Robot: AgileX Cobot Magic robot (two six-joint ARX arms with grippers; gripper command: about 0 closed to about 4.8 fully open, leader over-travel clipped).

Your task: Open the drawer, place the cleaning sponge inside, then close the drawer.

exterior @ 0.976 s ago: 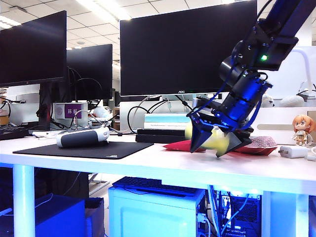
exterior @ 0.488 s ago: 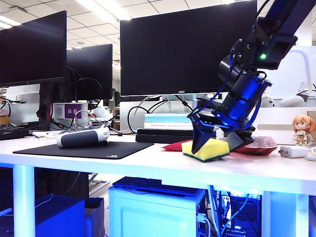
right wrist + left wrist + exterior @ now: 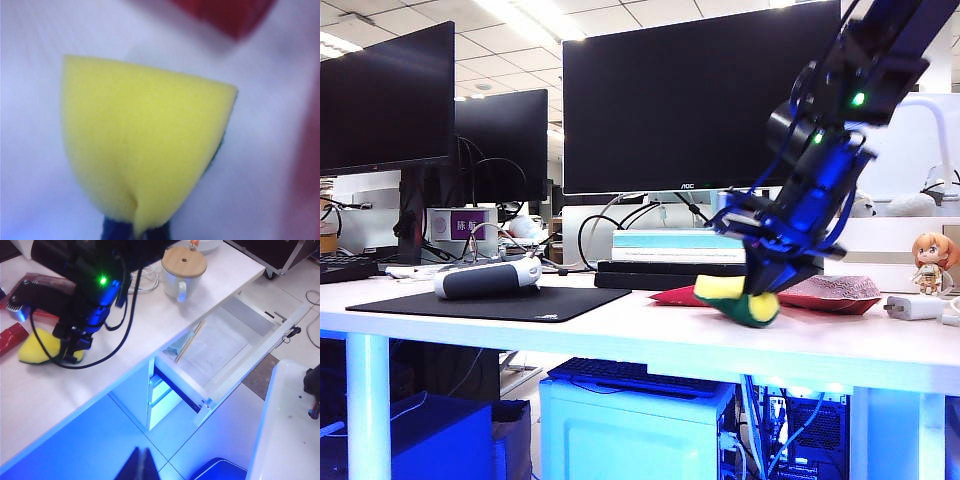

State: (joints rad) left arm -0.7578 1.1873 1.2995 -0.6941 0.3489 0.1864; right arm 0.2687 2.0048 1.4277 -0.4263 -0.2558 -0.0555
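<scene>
The sponge (image 3: 738, 299) was pinched hard in the right gripper (image 3: 763, 287), jaws squeezed nearly together on it, so the foam bulged out into a rounded wedge with the yellow (image 3: 145, 145) up front and a sliver of green on the far edge. It sat low over the desk (image 3: 620, 335), tilted, one end looking like it touched the top, though I couldn't be sure. Pinching one end like that makes sense to me: soft foam needs a deep bite or it slips. Just behind the sponge lay the red packets (image 3: 835, 292), which the gripper left alone. Off to the side of the sponge, past the desk edge, the drawer (image 3: 220, 355) stood pulled out with a stick-like thing and some paper in it, so step one looked done and the sponge only needed carrying over. The left gripper (image 3: 141, 465) hung well away from the sponge, out past the desk edge, its tips together and nothing held, probably parked to stay out of the way.
</scene>
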